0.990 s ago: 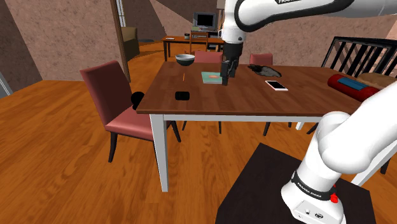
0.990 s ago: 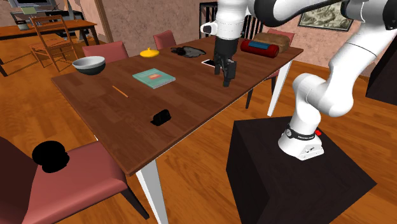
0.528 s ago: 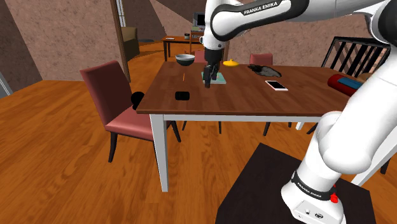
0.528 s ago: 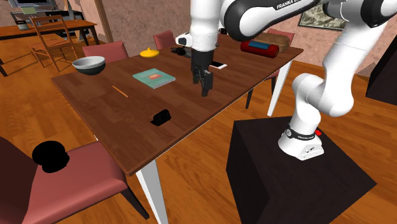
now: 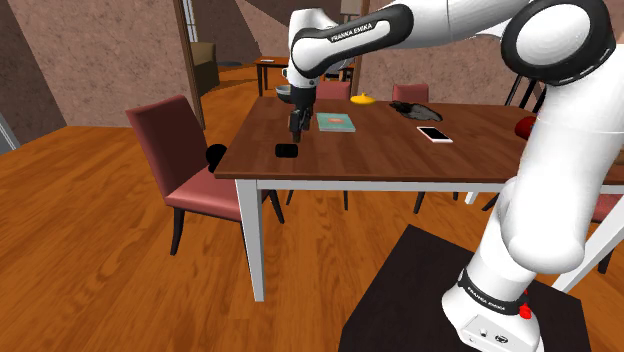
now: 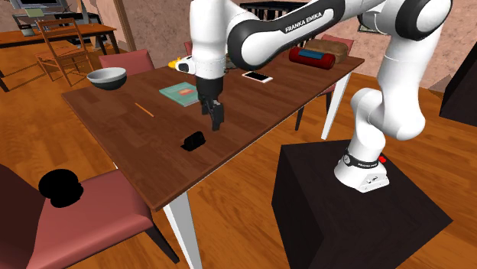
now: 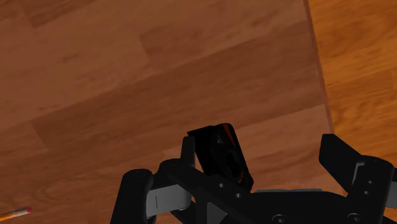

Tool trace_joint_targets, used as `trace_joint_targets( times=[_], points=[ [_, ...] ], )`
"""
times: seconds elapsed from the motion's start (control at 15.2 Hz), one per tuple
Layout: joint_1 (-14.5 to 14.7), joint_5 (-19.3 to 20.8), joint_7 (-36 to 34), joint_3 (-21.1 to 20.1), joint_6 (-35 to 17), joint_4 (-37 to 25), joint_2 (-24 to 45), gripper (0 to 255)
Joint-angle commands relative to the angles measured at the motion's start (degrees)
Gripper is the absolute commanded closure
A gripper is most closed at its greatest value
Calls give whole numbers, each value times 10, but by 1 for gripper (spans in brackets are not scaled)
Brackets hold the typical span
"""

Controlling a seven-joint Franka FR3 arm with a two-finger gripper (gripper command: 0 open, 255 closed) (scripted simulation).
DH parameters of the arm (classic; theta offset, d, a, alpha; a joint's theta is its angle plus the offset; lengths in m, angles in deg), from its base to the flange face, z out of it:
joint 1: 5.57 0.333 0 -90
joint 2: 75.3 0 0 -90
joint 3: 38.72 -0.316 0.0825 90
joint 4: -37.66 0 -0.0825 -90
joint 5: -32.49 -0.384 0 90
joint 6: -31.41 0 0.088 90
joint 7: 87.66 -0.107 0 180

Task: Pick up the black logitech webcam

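Presently the claw (image 6: 215,115) hangs above the counter (image 6: 252,107), pointing down. Its fingers (image 7: 337,159) are spread apart and touch nothing. I judge the step in hand to be the approach: the claw is close over the target but not yet lowered onto it, and no grasp is made.

The black webcam (image 7: 219,156) lies on the counter under the claw. Seen along the claw, it sits off-centre, close beside one finger and well clear of the other. In the second exterior view it lies below and to the left of the claw, near it but apart. It is also not far from the counter edge that faces the red chair (image 5: 175,150).

By my assessment, the next move calls for a small sideways correction to bring the webcam midway between the fingers. A straight descent should follow until the tips bracket its sides, and only then the closing. The body looks low and small, so I would lower with care to avoid nudging it or striking the counter.

A teal book (image 6: 184,93) and a pencil (image 6: 144,109) lie farther off, well apart from the claw.
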Motion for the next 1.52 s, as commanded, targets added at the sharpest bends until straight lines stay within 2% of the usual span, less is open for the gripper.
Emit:
trace_joint_targets(
  times=[0.0,0.4,0.99,1.06,1.45],
  points=[
    [1,-6,15,-3,-7,-35,38,0],
    [0,-22,54,-16,-2,-177,166,0],
    [0,-22,52,-16,-55,-135,178,0],
    [0,-22,52,-16,-56,-135,178,255],
    [-1,-22,53,-16,-55,-136,178,255]
  ],
)
